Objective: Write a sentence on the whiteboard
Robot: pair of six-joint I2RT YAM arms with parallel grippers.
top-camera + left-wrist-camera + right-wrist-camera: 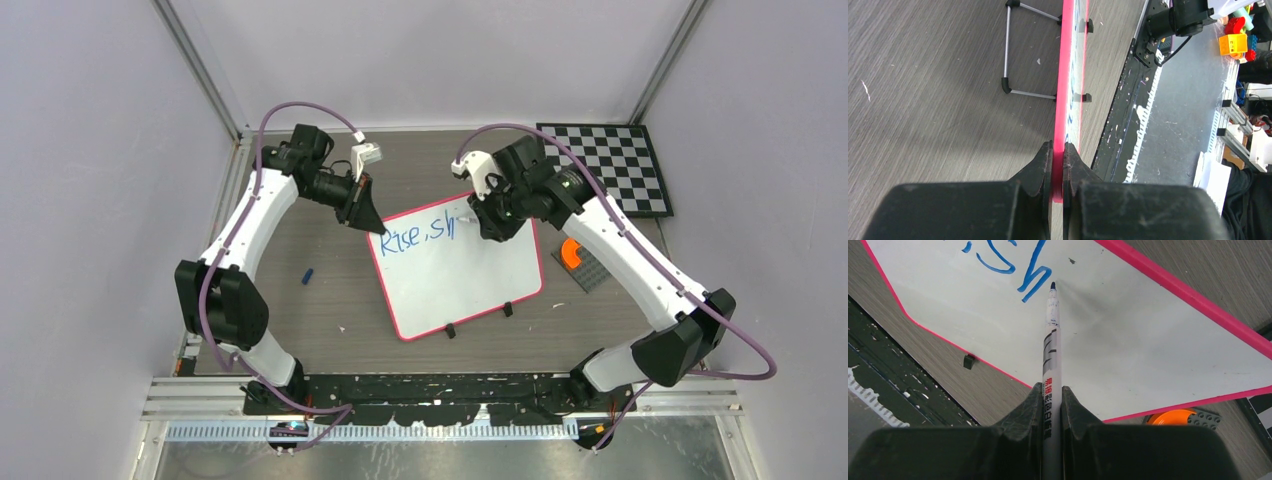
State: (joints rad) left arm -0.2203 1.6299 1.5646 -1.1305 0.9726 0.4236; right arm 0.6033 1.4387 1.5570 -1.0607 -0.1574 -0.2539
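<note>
Left gripper [377, 226] is clamped on the far left corner of the whiteboard [470, 280], which lies tilted in the middle of the table [300, 320]. From above that pinch is hard to make out. The left wrist camera shows it plainly: the left gripper [1058, 147] has both black fingers pressed on the pink rim [1066, 75], seen edge-on. Only that view shows a wire stand [1008, 50] opened out behind the board.

The right gripper [485, 222] hovers over the board's far edge, closed on a marker [467, 219] that looks tiny from overhead. Its own camera shows the right gripper [1052, 390] squeezing the marker [1052, 340] between its fingers, with the dark tip on the white surface [1128, 340] just beside the last blue stroke.

The sentence [420, 238] reads "Rise, sh" from above. The right wrist view catches only its last strokes [1018, 265].

Two black clips [450, 330] sit on the near rim. A checkerboard [610, 165] lies at the far right, an orange piece [572, 255] just right of the board, and a small blue piece [308, 276] to its left.
</note>
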